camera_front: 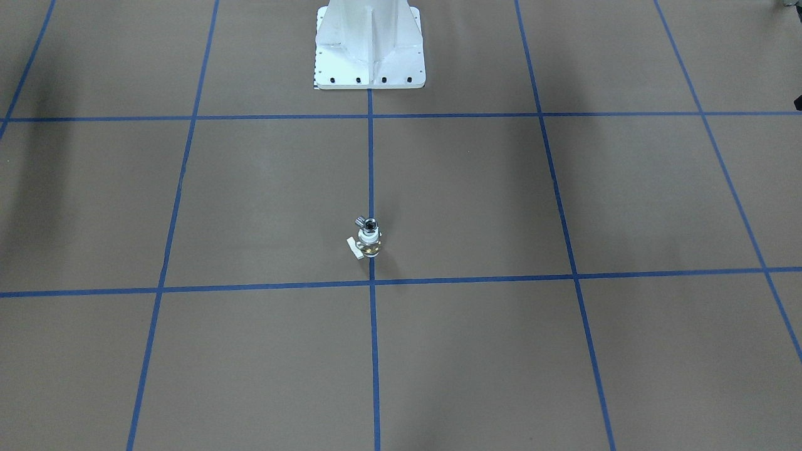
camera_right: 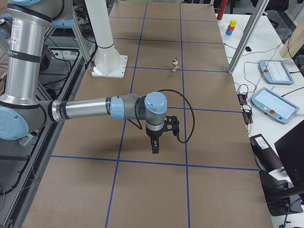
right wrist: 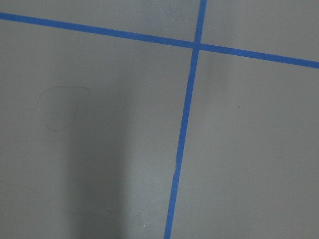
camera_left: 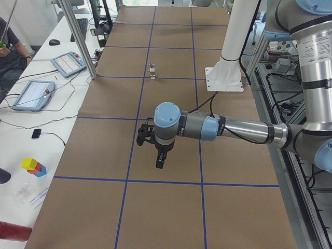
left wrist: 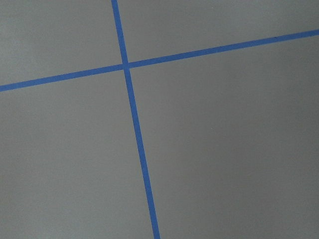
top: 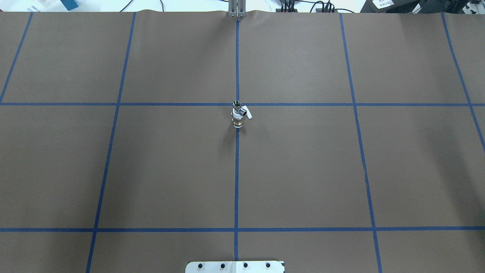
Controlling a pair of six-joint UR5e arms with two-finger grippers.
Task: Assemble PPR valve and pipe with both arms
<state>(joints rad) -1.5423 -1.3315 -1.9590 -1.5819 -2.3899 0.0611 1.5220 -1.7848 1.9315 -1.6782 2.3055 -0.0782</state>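
The valve (camera_front: 368,243) stands upright on the bench (camera_front: 250,207), right on the blue tape line (camera_front: 371,156). The pipe (camera_front: 370,223) sits on its top end, bore facing up, though I can't make out whether it's pushed fully home. Both arms hang well apart from it, the left end effector (camera_left: 160,162) and right end effector (camera_right: 155,146) pointing down. I cannot tell how far open either is. To my eye the joining looks nearly done. If it wants seating, I'd clamp the brass middle, clear of the handle (camera_front: 354,248), and press straight down.
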